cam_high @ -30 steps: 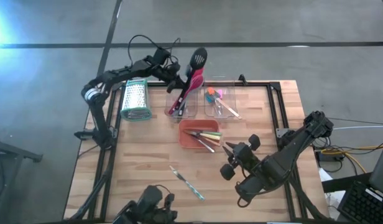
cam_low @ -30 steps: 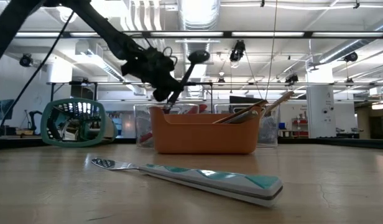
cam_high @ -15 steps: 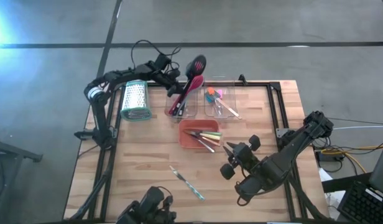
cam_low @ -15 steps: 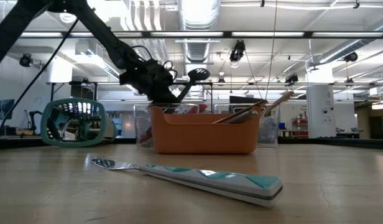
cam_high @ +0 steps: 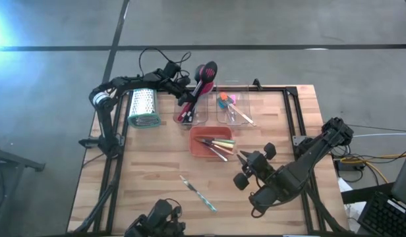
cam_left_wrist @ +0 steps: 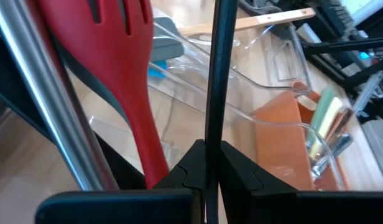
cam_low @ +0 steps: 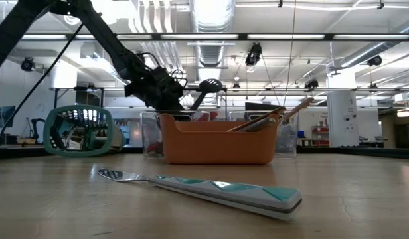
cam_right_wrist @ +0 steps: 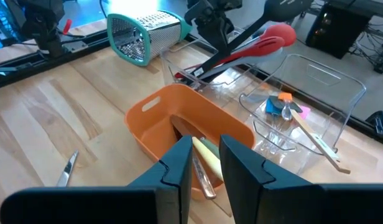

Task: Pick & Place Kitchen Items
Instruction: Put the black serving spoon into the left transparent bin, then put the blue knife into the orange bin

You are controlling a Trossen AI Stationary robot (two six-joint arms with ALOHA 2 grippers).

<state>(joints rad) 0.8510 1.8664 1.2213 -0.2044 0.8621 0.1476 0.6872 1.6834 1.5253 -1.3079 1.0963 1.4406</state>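
i have the left gripper [cam_high: 184,99] clamped tight on the thin handle of the black slotted spoon [cam_high: 207,70], low on the shaft, over the far-left clear tub [cam_high: 192,112]. the spoon leans with its head up and past the tub's far rim, its handle end down inside among the red spatula [cam_left_wrist: 126,74] and the other long tools already standing there. from my wrist camera the black shaft runs straight up between my fingers, with the red spatula just beside it, nearly touching.

my read is that i'm at the end of placing this spoon. to do it well i'd lower until the handle end rests on the tub floor, then open slowly so the spoon settles against the rim rather than tipping out. i'd lift straight away along the shaft so my fingers don't catch the red spatula or drag the light tub toward the box grater [cam_high: 143,108] on its left.

the right gripper [cam_high: 241,158] waits over the near-right of the table, just right of the orange tray [cam_high: 200,146]. its fingers stand a little apart in its wrist view and hold nothing.

still to collect: the teal-handled utensil [cam_high: 198,193] lying on the bare table near me. the second clear tub [cam_high: 237,113] holds the small coloured pieces and a wooden-handled tool.
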